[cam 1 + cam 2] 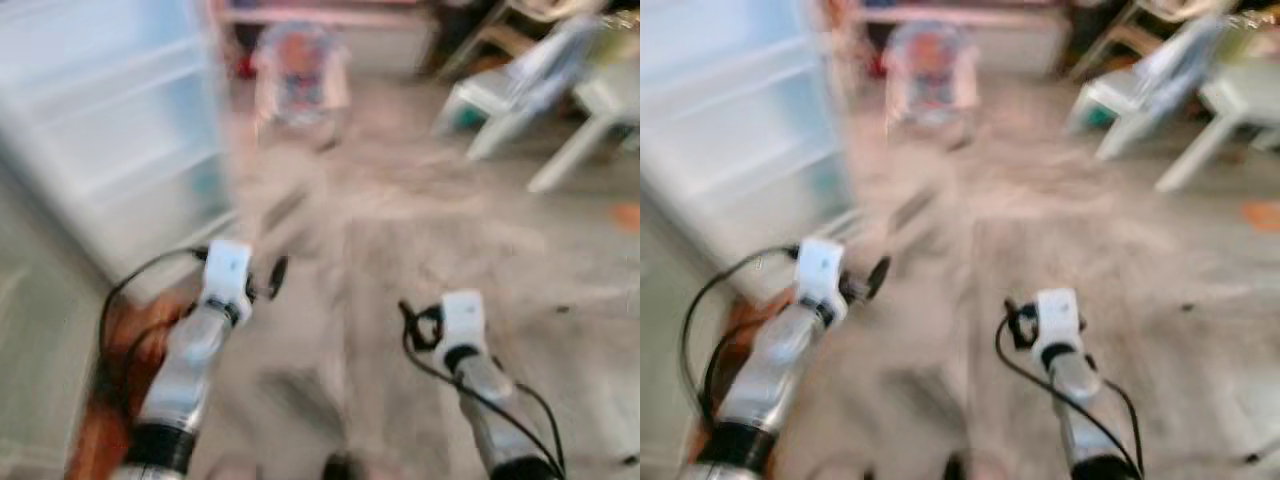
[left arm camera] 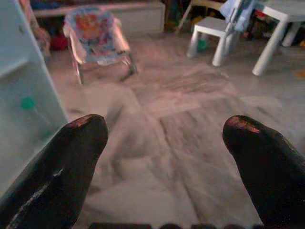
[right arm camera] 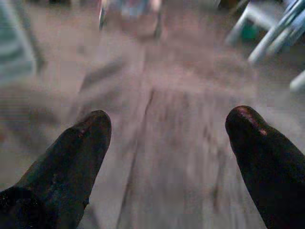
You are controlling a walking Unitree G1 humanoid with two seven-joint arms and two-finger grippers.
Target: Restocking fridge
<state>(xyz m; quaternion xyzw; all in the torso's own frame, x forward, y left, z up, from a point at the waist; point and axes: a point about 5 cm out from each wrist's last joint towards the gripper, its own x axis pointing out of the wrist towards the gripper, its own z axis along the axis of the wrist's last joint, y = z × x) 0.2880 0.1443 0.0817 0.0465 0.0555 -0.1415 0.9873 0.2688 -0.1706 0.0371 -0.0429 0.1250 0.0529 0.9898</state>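
1. Grey stone floor (image 1: 420, 250) fills the blurred head views; the robot seems to be walking, carrying nothing.
2. Left end effector (image 2: 162, 157) and right end effector (image 3: 167, 152) both hold their fingers apart, empty.
3. Pale open fridge (image 1: 100, 130) stands far left; next comes moving straight ahead.

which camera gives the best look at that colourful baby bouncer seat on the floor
The left wrist view: the baby bouncer seat is sharpest there, with its patterned fabric and metal legs clear beyond the open left claw. Both eye views show it as a blurred shape at the top. The right wrist view catches just its legs, dim and blurred.
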